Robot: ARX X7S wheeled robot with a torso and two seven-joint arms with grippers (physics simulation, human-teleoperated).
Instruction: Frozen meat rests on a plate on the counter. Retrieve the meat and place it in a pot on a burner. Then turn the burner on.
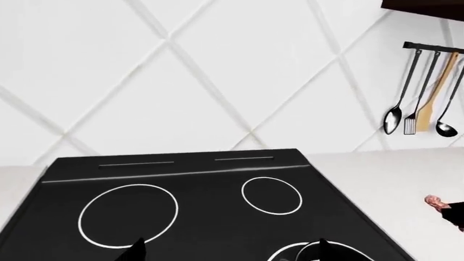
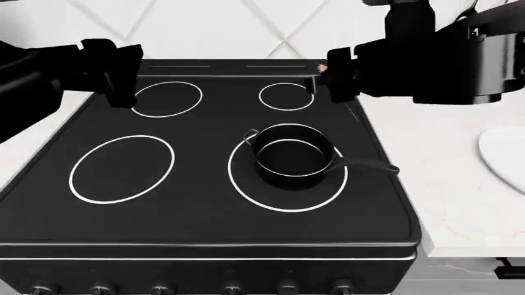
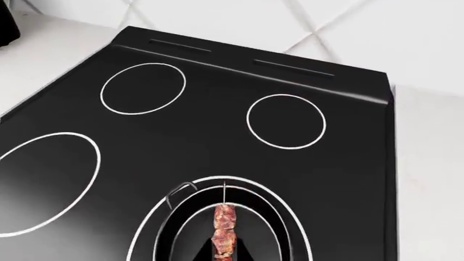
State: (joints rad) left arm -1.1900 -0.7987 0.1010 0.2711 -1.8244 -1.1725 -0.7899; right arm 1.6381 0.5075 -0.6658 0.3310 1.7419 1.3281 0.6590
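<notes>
Meat (image 3: 224, 231) pinched in right end effector (image 2: 321, 78), long axis roughly horizontal, above and behind pot (image 2: 291, 161) on burner (image 2: 246, 190). Left end effector (image 2: 123, 98) farther off, opening indeterminate.
</notes>
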